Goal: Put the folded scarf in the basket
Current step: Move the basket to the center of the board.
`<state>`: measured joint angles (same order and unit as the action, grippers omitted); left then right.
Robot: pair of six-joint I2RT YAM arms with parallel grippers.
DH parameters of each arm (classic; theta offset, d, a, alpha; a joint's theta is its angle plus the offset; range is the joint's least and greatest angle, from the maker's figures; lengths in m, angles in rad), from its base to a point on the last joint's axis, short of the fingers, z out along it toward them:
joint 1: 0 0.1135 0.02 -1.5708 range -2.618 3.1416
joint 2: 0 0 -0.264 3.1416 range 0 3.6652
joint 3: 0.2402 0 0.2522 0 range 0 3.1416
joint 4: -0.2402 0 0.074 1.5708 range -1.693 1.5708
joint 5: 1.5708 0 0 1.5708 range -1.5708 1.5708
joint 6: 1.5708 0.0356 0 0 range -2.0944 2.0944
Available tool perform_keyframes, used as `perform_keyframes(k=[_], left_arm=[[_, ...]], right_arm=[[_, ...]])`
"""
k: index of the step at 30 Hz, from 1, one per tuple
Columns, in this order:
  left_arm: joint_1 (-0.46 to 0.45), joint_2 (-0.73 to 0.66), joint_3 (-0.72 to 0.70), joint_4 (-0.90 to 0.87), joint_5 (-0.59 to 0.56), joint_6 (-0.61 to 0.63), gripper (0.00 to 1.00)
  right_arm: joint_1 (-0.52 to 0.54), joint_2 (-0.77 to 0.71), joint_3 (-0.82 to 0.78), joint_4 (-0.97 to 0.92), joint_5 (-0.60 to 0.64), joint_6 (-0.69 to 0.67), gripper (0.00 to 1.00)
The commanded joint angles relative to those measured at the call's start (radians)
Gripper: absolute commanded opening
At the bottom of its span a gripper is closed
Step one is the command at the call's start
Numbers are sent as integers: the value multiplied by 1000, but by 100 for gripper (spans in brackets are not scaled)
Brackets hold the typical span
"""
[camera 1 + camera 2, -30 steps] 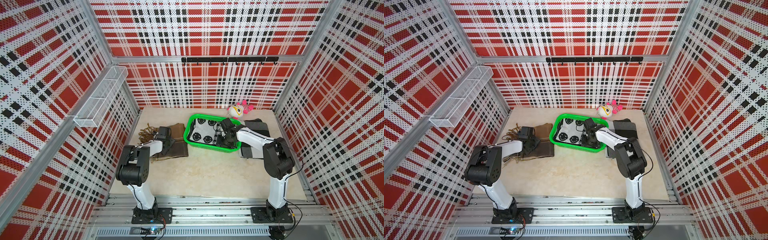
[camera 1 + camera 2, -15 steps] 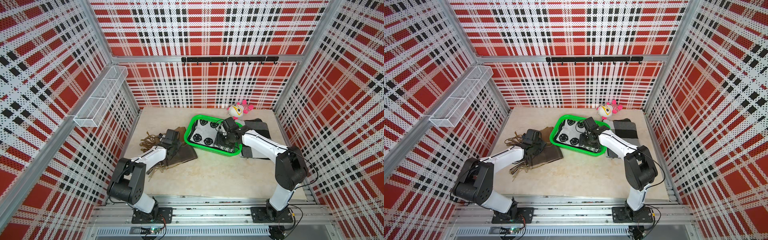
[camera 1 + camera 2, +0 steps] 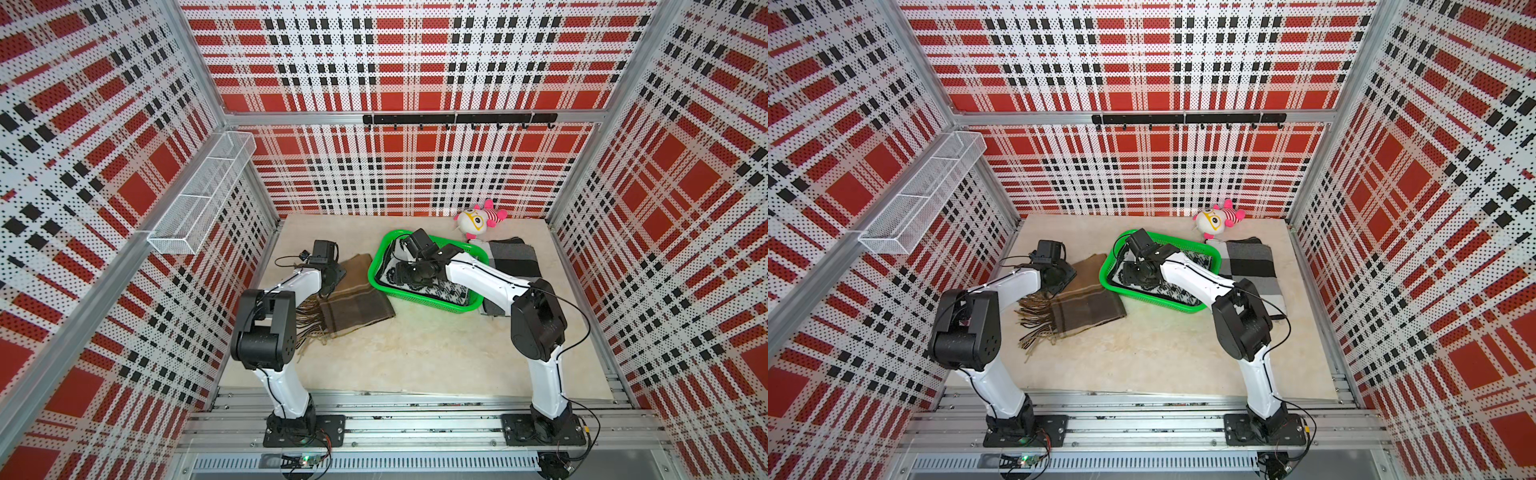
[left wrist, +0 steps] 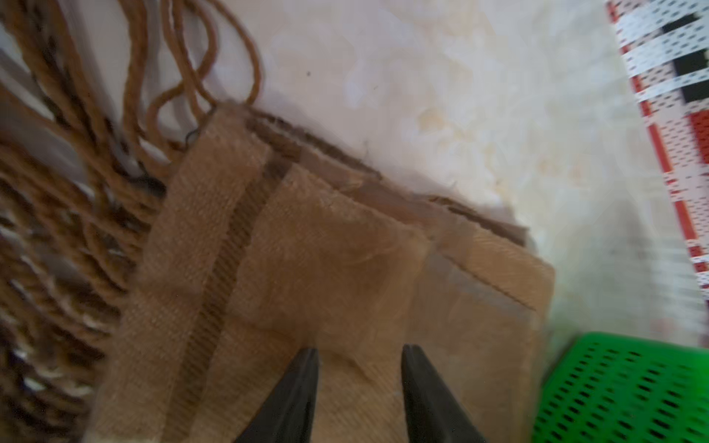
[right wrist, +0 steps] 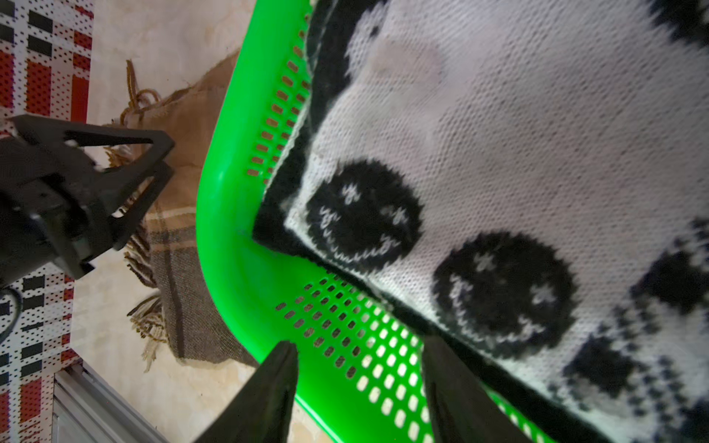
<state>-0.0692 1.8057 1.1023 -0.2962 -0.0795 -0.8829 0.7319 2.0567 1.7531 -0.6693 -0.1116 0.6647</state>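
Item: basket [image 3: 415, 296], green, perforated, on the bench [image 3: 415, 353] toward the rear. Contents: one knit scarf [image 5: 537, 153], white with black smiley roundels, folded, lying flat on the basket floor inside the walls. Right hand [image 5: 358, 341]: fingers apart, nothing between them, poised over a bare corner of the basket floor just beside the scarf's edge. Left hand [image 4: 360, 349]: fingers apart over a brown scarf [image 3: 357, 299]; it seems to pinch no cloth, though blur leaves this unsure. The brown scarf lies folded on the bench, its near edge touching or tucked just under the basket's wall, fringe [image 3: 309, 322] trailing toward the left arm. Other stock: a grey scarf [image 3: 513, 259] on the bench on the basket's other side, a plush toy [image 3: 478, 218] behind it, and a wire rack [image 3: 203, 191] on the side wall. Status, as a judgement: the placing looks done for the knit scarf. Left to do is to lift the right hand clear, unless the brown scarf is also meant. Views: both top views give the whole layout, the grey scarf, toy and rack, but the right arm covers much of the basket and hides the fingers. The right wrist view alone shows the knit pattern, the folded edge against the wall, and the left hand side on. The left wrist view alone shows the brown scarf's stacked layers.
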Motion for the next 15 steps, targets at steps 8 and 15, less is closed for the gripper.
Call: perform_keyframes(k=[8, 15], left_arm=[[49, -53, -204, 65, 12, -10, 41], [76, -132, -304, 101, 37, -36, 39]], right_arm=[[176, -165, -261, 212, -63, 295, 65], [228, -62, -281, 264, -178, 464, 65]])
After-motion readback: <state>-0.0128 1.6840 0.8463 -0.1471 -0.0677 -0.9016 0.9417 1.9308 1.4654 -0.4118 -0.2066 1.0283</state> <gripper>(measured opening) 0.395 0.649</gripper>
